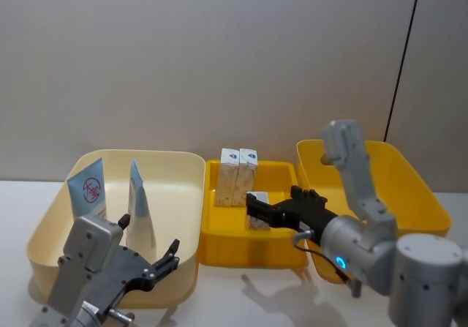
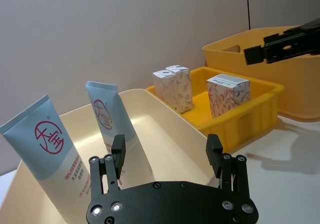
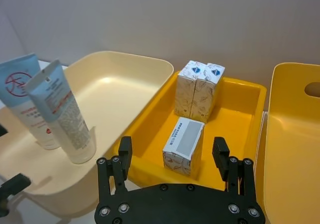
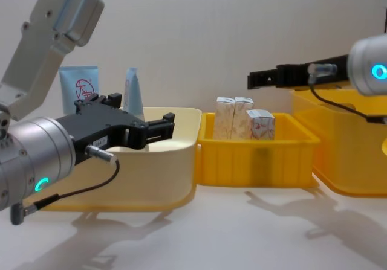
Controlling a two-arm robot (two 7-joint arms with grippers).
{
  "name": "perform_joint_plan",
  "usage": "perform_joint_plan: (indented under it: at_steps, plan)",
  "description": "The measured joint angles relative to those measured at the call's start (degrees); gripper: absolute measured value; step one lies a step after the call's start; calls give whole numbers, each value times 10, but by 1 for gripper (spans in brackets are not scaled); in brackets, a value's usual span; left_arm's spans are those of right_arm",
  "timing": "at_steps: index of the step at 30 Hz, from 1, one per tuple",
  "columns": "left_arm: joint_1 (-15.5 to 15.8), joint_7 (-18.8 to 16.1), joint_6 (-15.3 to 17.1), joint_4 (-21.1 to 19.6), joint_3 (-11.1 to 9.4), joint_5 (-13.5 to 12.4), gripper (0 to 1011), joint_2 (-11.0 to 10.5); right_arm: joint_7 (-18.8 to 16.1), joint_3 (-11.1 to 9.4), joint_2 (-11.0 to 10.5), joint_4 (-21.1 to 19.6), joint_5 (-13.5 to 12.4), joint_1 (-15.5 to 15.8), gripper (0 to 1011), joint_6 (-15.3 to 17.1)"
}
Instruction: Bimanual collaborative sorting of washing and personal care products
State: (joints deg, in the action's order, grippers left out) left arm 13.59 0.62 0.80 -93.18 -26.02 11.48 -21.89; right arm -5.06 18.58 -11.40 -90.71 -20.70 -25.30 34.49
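Observation:
Two flat light-blue tubes (image 1: 88, 189) (image 1: 139, 210) with red logos lean upright in the cream bin (image 1: 186, 195). In the small yellow tray (image 1: 248, 250), two beige speckled cartons (image 1: 239, 177) stand side by side at the back. A third carton (image 3: 184, 146) sits nearer the front. My right gripper (image 1: 254, 206) hovers open just above that third carton, fingers apart and empty. Near the cream bin's front rim, my left gripper (image 1: 167, 260) is open and holds nothing. It points past the tubes (image 2: 47, 146) (image 2: 107, 114).
A large yellow bin (image 1: 409, 188) with a handle hole stands at the right, beside the small tray. A plain wall rises behind the three containers. White tabletop (image 1: 256, 298) lies in front of them.

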Motion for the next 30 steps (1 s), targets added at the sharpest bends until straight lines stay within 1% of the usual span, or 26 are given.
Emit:
perform_joint_plan:
  at_steps: [1, 2, 9, 10, 12, 13, 15, 24, 30]
  plan:
    - [0, 0, 0, 0, 0, 0, 1003, 0, 4, 2, 2, 5, 2, -6, 1001, 7]
    - [0, 0, 0, 0, 0, 0, 1003, 0, 9, 6, 8, 17, 6, -18, 1001, 17]
    - [0, 0, 0, 0, 0, 0, 1003, 0, 27, 20, 26, 64, 22, -68, 1001, 59]
    - [0, 0, 0, 0, 0, 0, 1003, 0, 27, 20, 26, 64, 22, -68, 1001, 59]
    - [0, 0, 0, 0, 0, 0, 1003, 0, 32, 26, 34, 85, 27, -86, 1001, 76]
    - [0, 0, 0, 0, 0, 0, 1003, 0, 32, 26, 34, 85, 27, -86, 1001, 76]
    - [0, 0, 0, 0, 0, 0, 1003, 0, 35, 30, 42, 105, 31, -103, 1001, 92]
    - [0, 0, 0, 0, 0, 0, 1003, 0, 47, 34, 64, 154, 37, -137, 1001, 127]
    - [0, 0, 0, 0, 0, 0, 1003, 0, 52, 30, 74, 174, 37, -146, 1001, 141]
